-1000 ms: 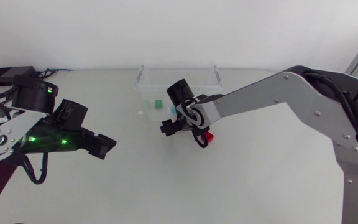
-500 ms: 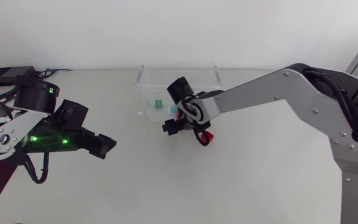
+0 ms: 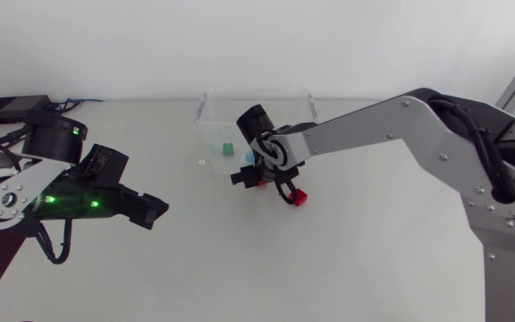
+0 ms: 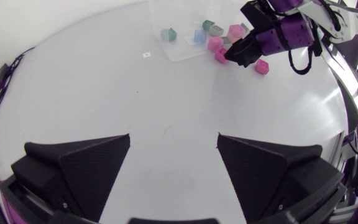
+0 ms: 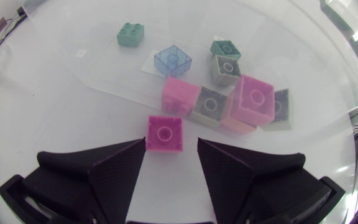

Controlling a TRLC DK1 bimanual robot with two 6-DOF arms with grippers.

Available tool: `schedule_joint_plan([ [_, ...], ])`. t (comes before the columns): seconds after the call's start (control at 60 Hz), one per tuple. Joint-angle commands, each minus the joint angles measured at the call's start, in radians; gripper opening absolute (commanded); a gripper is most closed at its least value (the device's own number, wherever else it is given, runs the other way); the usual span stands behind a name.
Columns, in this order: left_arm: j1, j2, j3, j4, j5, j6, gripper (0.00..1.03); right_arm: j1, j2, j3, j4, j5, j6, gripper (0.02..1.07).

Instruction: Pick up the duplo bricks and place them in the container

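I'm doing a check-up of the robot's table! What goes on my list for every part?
Surface: plain white table, no spills seen.
Job's things: clear plastic container holds a pile of coloured bricks; a small red square brick lies outside it, and a second red brick lies loose nearby.
Clutter: flat black box at a back corner; tiny white sticker.
Pincers: left pincer open, empty; right pincer open, the small red square brick just ahead between its fingers, not gripped.
Cables: black cable loop beside the left arm.
Surroundings: white wall behind, grey metal post at the right.
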State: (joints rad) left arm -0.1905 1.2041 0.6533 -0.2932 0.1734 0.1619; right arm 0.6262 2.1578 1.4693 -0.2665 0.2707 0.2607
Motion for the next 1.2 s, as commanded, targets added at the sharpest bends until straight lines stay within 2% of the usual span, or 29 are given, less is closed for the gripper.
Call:
schedule_joint_plan([
  [0.0,0.008,0.018,-0.001,0.005,0.009,0.018,0.98,-0.003,0.047,0.059,-0.059,0.009,0.052,0.58],
  [0.117,0.008,0.026,0.003,0.005,0.009,0.019,0.98,-0.003,0.079,0.126,-0.145,0.009,0.072,0.58],
  [0.217,0.01,0.026,0.006,0.005,0.009,0.021,0.98,-0.005,0.089,0.149,-0.169,0.001,0.077,0.58],
  [0.35,0.011,0.028,0.005,0.005,0.011,0.025,0.98,-0.013,0.096,0.171,-0.22,-0.031,0.081,0.63],
  [0.683,0.016,0.045,0.003,0.02,0.014,0.027,0.98,-0.02,0.102,0.187,-0.237,-0.059,0.069,0.64],
  [0.8,0.017,0.054,0.002,0.025,0.015,0.03,0.98,-0.022,0.126,0.232,-0.29,-0.065,0.069,0.64],
  [1.183,0.039,0.055,-0.006,0.026,0.025,0.041,0.98,-0.049,0.14,0.263,-0.338,-0.114,0.026,0.66],
])
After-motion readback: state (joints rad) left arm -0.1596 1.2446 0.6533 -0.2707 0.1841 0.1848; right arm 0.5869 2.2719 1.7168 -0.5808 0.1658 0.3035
